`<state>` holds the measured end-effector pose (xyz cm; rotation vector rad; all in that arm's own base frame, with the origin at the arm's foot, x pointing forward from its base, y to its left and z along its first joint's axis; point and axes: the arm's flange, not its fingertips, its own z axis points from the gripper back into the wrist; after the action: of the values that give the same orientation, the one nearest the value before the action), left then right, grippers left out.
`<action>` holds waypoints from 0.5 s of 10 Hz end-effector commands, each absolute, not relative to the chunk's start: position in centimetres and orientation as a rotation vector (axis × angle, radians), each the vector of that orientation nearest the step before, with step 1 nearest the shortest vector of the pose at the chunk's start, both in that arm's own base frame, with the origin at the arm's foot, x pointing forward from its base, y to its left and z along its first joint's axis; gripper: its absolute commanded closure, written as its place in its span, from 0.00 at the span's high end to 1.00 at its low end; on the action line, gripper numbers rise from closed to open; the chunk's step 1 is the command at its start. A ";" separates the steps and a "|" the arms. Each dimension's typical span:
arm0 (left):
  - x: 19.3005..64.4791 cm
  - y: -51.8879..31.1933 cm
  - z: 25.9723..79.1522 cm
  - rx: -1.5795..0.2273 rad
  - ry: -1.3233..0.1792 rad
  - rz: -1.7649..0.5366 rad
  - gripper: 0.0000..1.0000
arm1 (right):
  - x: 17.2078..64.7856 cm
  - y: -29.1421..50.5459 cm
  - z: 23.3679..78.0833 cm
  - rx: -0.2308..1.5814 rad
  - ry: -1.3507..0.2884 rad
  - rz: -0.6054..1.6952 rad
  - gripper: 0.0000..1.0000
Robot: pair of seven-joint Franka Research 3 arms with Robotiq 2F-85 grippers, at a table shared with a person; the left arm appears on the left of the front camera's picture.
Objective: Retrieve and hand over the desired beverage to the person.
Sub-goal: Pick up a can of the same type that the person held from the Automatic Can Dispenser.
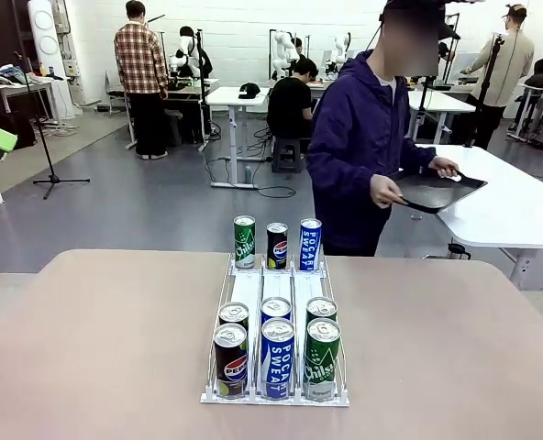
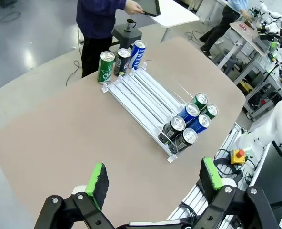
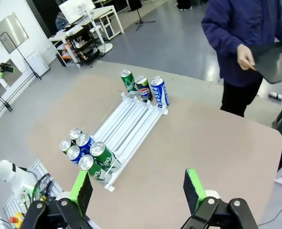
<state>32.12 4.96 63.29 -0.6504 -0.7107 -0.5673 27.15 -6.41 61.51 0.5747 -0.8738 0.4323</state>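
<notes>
Front camera looks across table; wrist cameras, seemingly high, share the rack.
</notes>
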 end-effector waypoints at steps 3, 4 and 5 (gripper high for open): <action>32.2 5.3 63.3 -0.660 -0.724 -0.587 1.00 | 27.4 -6.4 61.5 0.592 -0.873 0.445 1.00; 32.2 5.3 63.3 -0.660 -0.724 -0.587 1.00 | 27.4 -6.4 61.5 0.592 -0.873 0.445 1.00; 32.2 5.3 63.3 -0.660 -0.724 -0.587 1.00 | 27.4 -6.4 61.5 0.592 -0.873 0.445 1.00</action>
<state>32.09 5.12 63.31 -0.6464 -0.7123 -0.5632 27.16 -6.42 61.49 0.5734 -0.8727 0.4315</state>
